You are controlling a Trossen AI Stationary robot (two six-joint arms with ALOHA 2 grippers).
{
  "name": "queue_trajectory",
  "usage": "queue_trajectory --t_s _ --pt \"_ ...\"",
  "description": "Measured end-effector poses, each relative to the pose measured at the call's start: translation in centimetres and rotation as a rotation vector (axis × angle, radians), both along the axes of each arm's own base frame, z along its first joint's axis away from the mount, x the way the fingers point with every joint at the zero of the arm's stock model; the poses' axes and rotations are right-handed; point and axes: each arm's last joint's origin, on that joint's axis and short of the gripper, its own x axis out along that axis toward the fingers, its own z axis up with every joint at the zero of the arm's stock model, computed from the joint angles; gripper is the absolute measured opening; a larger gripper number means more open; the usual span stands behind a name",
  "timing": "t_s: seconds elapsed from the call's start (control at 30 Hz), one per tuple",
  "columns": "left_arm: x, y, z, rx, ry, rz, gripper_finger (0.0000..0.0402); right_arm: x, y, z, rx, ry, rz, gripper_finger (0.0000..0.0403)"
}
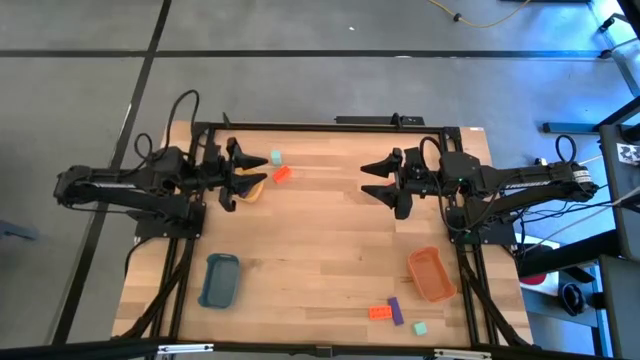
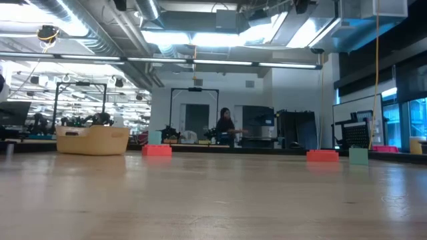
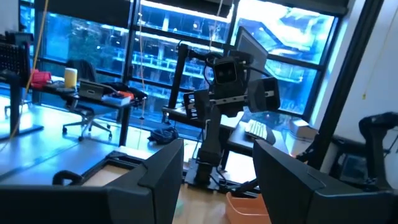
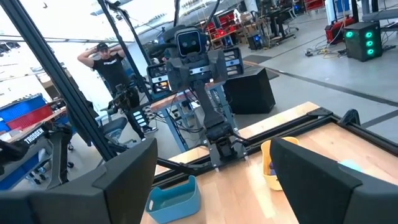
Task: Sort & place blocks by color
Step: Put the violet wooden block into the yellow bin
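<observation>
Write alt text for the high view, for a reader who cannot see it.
Overhead view of a wooden table with two dark robot arms raised at either side, the left tool and right tool both open and empty. Small blocks lie scattered: a teal block and red block by the left tool, others beside an orange tray; a blue tray sits front-left.

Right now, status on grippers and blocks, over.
Left gripper and right gripper open, raised, empty. Blocks unsorted: two by yellow tray, three by orange tray. Nothing blocking.
</observation>
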Motion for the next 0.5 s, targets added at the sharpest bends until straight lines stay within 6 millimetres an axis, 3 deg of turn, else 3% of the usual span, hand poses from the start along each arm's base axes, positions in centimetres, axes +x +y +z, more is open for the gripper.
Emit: queue_trajectory --t_s 0.33,0.5 --pt "0.03 -0.01 -0.16 0.002 0.018 -0.004 0.0182 0.0 0.0 0.0 0.0 0.0 0.0 0.0315" --pt "0.13 -0.01 -0.64 0.0 0.069 -0.006 0.0139 -0.01 0.0 0.0 -0.034 0.002 -0.001 0.0315"
